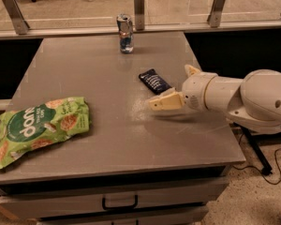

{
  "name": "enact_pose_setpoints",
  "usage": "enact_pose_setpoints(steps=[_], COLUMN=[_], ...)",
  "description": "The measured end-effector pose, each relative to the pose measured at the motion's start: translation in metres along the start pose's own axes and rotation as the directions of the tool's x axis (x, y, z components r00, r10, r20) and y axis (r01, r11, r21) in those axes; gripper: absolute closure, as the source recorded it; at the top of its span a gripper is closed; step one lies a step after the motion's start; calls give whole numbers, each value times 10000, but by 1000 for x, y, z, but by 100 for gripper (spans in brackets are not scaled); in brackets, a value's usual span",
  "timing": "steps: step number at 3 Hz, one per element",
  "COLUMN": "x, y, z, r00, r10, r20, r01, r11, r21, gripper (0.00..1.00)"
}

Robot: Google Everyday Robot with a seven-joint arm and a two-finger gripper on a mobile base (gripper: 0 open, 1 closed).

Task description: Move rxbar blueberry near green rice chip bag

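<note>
On grey table (103,69), pincer (171,95) beside rxbar blueberry (154,81), floor (84,3) beyond, seemingly tiled.

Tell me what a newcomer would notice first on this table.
The bulky white arm extends in from the right, its gripper just in front of the rxbar blueberry on the grey table. The green rice chip bag lies crinkled at the front left, far from the bar; a drink can stands at the back edge.
</note>
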State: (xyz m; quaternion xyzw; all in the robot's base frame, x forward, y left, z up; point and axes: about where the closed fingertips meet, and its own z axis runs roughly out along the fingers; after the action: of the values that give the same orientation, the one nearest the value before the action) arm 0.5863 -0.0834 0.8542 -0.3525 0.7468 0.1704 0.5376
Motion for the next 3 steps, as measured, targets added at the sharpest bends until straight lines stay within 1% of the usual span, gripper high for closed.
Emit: enact_pose_setpoints(steps=[1,2,3], x=[7,10,13], y=[-8,-8,-4], z=[3,4,0], r00=[9999,9998,9994], r10=[83,34,20], r20=[-117,-221,-347], r01=[-80,-29,-16], r11=[9997,9997,9999], r21=[221,249,129], gripper=[14,34,58])
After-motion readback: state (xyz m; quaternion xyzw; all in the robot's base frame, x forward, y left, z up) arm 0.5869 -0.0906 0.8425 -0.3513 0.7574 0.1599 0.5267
